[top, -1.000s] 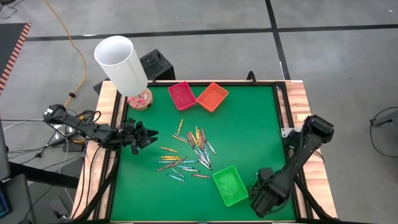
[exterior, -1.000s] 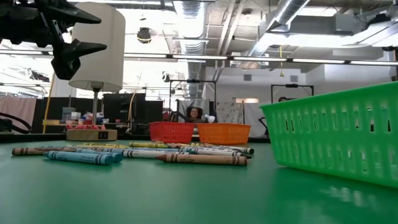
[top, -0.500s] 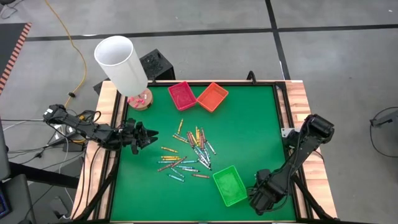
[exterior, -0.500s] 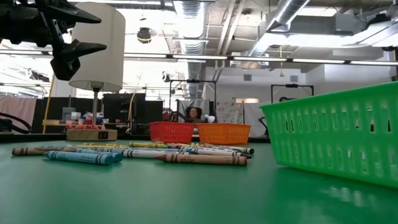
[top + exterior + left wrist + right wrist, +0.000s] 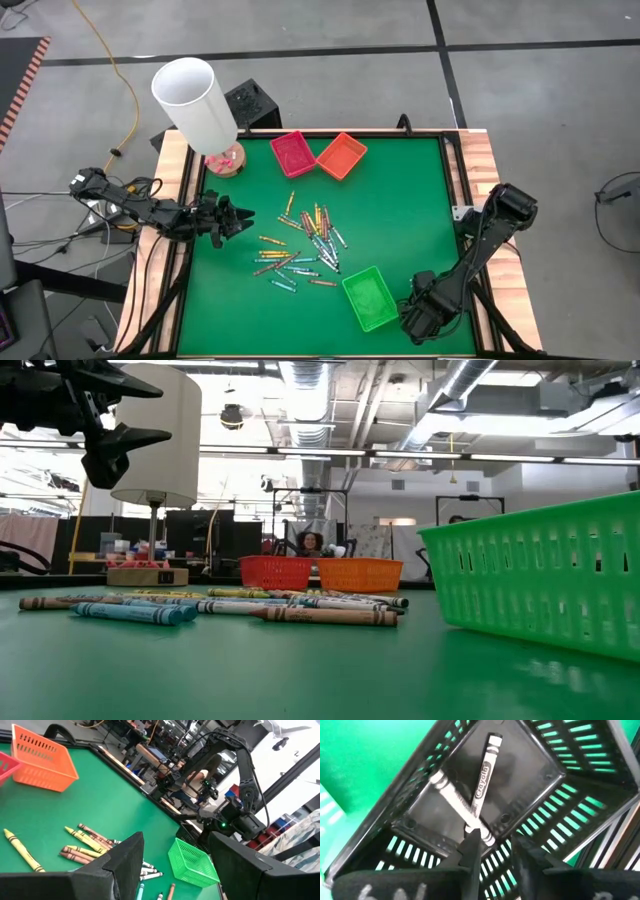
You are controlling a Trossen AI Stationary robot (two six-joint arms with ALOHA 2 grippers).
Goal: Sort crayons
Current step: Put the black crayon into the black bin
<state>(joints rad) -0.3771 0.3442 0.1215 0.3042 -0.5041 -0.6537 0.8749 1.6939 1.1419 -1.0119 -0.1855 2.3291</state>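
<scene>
Loose crayons (image 5: 300, 245) lie in a heap on the green table's middle; the low view shows the crayons (image 5: 300, 610) lying flat. My right gripper (image 5: 497, 847) points down over a black basket (image 5: 395, 800) at the table's near right corner, open. Two white-wrapped crayons (image 5: 484, 775) lie crossed on the basket's floor; one fingertip (image 5: 471, 842) stands in front of their crossing, and I cannot tell if it touches. In the high view my right arm (image 5: 430, 310) hides that basket. My left gripper (image 5: 235, 218) hovers open at the table's left edge.
A green basket (image 5: 370, 298) stands beside my right arm, near the front edge. A red basket (image 5: 293, 153) and an orange basket (image 5: 341, 155) sit at the far edge. A lamp with a white shade (image 5: 195, 100) stands at the far left corner.
My right arm has sunk a little over the table's near right corner. The crayon heap and my left arm have kept still.
</scene>
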